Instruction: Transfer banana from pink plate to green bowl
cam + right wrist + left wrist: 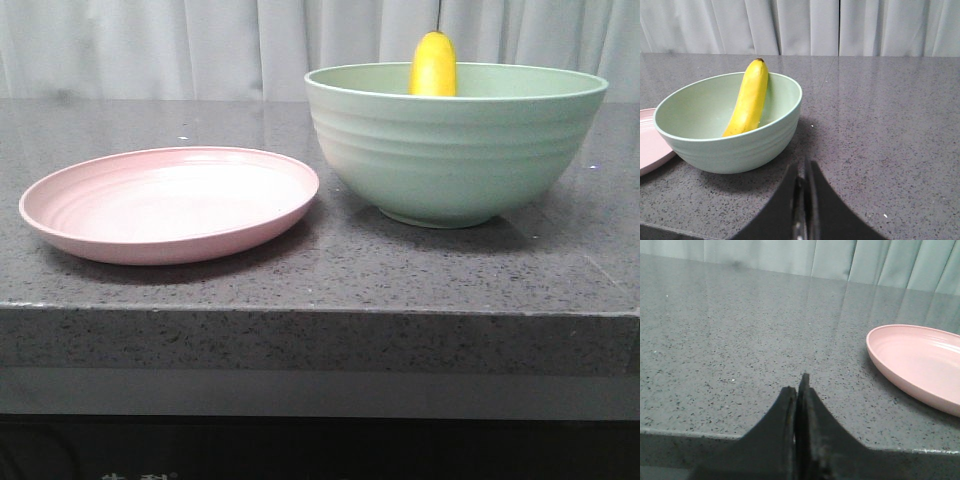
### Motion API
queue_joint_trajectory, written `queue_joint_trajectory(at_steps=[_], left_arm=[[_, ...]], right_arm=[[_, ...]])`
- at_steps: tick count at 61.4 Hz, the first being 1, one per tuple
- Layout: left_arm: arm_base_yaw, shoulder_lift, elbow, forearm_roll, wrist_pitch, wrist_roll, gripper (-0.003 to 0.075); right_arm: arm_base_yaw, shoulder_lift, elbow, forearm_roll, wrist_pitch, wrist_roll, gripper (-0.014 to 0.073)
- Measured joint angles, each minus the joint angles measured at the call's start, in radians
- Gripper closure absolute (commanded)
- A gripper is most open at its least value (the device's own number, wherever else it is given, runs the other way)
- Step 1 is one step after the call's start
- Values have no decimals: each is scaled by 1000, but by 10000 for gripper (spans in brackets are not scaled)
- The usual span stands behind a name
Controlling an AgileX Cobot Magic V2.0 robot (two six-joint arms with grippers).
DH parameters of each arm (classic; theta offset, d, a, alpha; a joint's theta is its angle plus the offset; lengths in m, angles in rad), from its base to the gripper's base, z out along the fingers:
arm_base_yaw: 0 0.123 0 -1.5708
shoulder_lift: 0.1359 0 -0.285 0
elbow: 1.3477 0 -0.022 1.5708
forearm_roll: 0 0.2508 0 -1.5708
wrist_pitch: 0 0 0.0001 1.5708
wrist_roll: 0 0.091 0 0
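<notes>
A grey speckled stone table (300,270) holds a mint-green bowl (455,150) beside an empty pink plate (170,205). The banana (747,100) leans inside the bowl, its tip above the rim. The left gripper (799,390) and right gripper (804,175) are both clenched on nothing, above the table.

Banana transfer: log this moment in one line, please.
banana: in green bowl, leaning on rim | pink plate: empty | left gripper: shut, empty | right gripper: shut, empty

I counted one banana (433,66), one green bowl (455,150), one pink plate (168,203) and two grippers, left gripper (798,390) and right gripper (803,172)
</notes>
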Motion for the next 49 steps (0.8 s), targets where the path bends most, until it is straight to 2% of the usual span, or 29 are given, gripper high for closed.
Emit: queue_joint_trajectory(at_steps=[38,49], left_arm=[[0,0,0,0,0,0,738],[0,0,0,0,0,0,738]], right_arm=[[0,0,0,-8,0,-1,663],[-7,-15,87,-14,-93,-1,663]])
